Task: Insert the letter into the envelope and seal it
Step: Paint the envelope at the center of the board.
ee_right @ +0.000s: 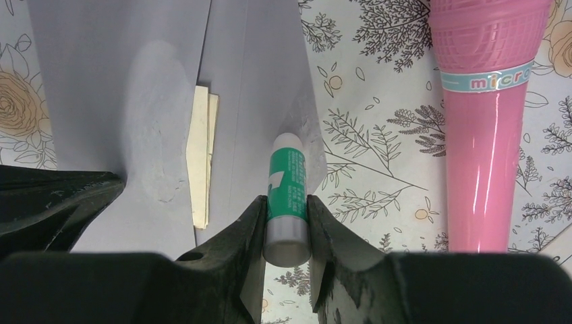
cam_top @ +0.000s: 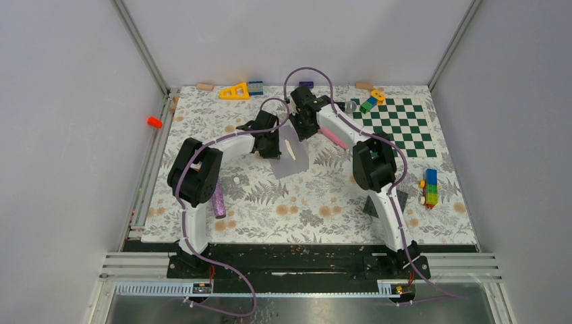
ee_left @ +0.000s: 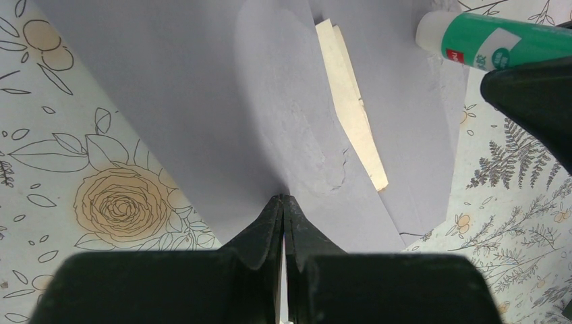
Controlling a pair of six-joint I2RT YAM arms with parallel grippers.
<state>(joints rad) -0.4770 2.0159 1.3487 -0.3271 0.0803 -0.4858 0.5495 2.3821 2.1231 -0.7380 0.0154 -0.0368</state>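
Bright, diffuse light, soft shadows; the envelope [ee_left: 202,101] looks sharp, glare streaks the pink microphone [ee_right: 482,169].

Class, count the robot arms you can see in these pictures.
2. The left arm bends in from the left, jaws shut on the envelope; the right arm arches from the right, jaws gripping the glue stick. None appears hidden.

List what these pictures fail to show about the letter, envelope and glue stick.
- Letter: both wrist views, only a tan strip shows; the envelope covers the rest.
- Glue stick label: right wrist print too small; left wrist view cut by the frame edge.
- Top view: the arms overlap the envelope's far end; glue stick too small to spot.
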